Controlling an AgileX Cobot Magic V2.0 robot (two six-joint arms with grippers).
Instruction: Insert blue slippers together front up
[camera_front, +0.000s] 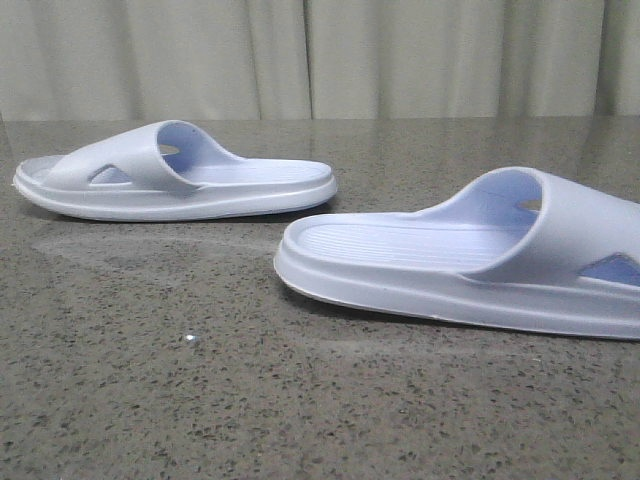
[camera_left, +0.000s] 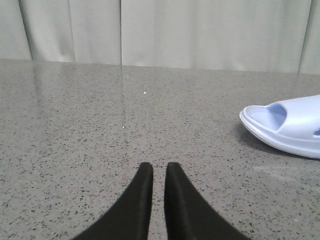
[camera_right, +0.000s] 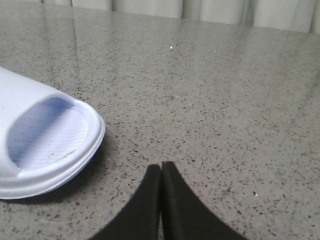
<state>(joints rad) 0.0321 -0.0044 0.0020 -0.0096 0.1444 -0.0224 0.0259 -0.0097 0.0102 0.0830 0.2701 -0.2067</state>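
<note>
Slippers apart on the speckled stone table (camera_front: 200, 400), both soles down, neither touched by a gripper.

Seen from the front, the far slipper (camera_front: 175, 172) lies toward the left with its strap at the left end, while the near slipper (camera_front: 470, 255) lies at the right, its strap at the right end and partly cut off by the frame edge; bare tabletop separates the two. A pale curtain (camera_front: 320, 55) hangs behind. The left gripper (camera_left: 159, 172) hovers low over the table with its black fingers a narrow slit apart, holding nothing. The right gripper (camera_right: 161, 170) has its fingers pressed together, empty, beside the near slipper's end.
</note>
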